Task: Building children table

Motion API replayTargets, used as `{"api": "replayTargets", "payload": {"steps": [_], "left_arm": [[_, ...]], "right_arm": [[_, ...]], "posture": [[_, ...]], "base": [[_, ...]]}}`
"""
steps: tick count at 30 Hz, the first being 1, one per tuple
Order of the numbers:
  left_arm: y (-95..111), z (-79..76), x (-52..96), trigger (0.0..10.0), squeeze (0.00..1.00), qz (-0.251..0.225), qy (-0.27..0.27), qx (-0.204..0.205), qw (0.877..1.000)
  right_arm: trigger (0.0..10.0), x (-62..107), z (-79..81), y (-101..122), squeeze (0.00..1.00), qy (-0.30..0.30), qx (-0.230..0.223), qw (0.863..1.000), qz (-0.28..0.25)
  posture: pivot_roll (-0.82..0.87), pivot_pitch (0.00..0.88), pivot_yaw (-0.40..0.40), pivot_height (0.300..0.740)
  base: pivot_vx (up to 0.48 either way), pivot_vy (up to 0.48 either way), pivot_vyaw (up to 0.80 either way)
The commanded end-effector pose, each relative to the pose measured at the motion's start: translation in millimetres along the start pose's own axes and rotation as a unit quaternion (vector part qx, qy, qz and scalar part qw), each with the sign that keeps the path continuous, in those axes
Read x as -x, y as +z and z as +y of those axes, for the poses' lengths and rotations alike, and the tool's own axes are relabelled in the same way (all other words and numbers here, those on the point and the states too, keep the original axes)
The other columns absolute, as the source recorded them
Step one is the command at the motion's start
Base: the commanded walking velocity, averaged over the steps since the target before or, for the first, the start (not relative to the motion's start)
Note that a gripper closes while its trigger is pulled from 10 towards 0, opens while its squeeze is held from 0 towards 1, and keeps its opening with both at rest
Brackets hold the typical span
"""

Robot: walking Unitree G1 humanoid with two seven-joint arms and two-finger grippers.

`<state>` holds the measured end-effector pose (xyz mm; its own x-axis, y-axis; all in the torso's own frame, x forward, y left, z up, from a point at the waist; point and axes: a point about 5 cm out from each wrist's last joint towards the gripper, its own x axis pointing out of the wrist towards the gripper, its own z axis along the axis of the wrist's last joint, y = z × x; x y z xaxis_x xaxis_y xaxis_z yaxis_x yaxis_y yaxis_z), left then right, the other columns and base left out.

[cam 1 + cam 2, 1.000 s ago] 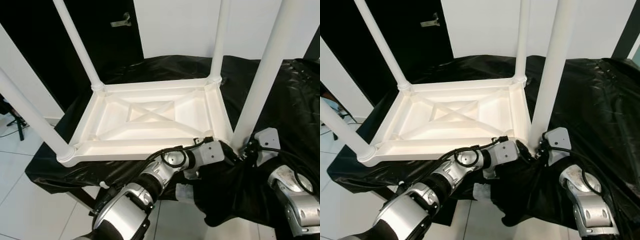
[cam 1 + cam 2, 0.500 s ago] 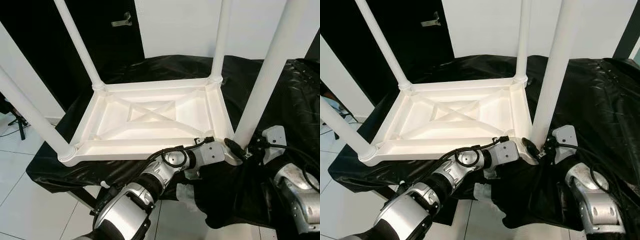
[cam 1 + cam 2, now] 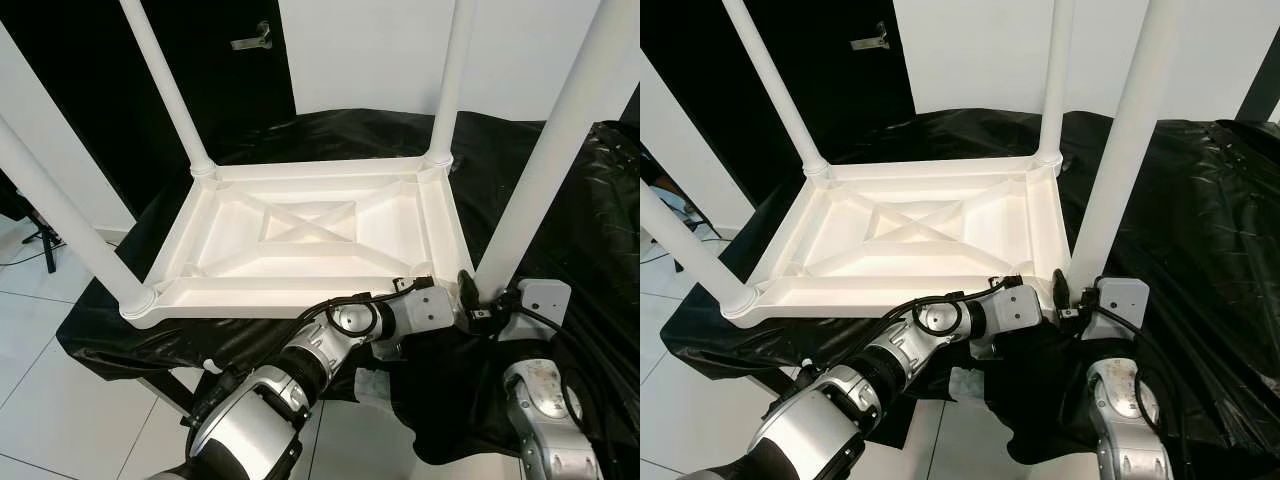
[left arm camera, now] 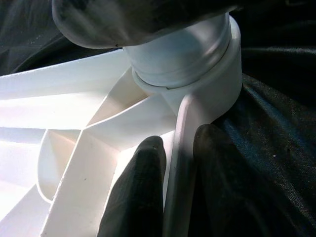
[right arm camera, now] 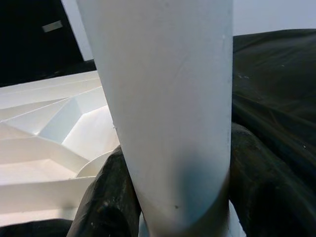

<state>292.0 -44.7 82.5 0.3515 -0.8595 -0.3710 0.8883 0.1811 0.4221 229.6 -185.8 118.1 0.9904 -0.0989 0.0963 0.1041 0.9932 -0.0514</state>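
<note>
The little white table lies upside down on the black cloth, with four legs up. My left gripper pinches its rim. My right gripper hugs the near right leg low down. The table looks hard, smooth, maybe slippery, probably light. I'd hold the rim.
</note>
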Motion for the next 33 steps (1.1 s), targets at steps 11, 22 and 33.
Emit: {"api": "replayTargets", "payload": {"steps": [11, 22, 33], "left_arm": [[-44.4, -33.0, 3.1, 10.0, 0.00, 0.102, -0.006, 0.064, 0.993], [-41.6, -35.4, 0.6, 10.0, 0.00, 0.098, -0.008, 0.066, 0.993], [-44.4, -37.3, 2.1, 10.0, 0.00, 0.101, -0.013, 0.065, 0.993]], "right_arm": [[10.0, -0.6, -3.9, -5.2, 1.00, 0.003, 0.021, 1.000, 0.009], [10.0, -9.6, -8.0, -0.9, 0.00, 0.163, 0.092, 0.982, 0.016], [0.0, -23.2, -20.3, -6.1, 0.00, 0.295, 0.118, 0.946, 0.060]], "posture": [[0.03, 0.000, 0.075, 0.740], [0.02, 0.000, 0.074, 0.740], [0.03, 0.000, 0.084, 0.740]], "base": [[0.000, 0.000, 0.00], [0.000, 0.000, 0.00], [0.000, 0.000, 0.00]]}}
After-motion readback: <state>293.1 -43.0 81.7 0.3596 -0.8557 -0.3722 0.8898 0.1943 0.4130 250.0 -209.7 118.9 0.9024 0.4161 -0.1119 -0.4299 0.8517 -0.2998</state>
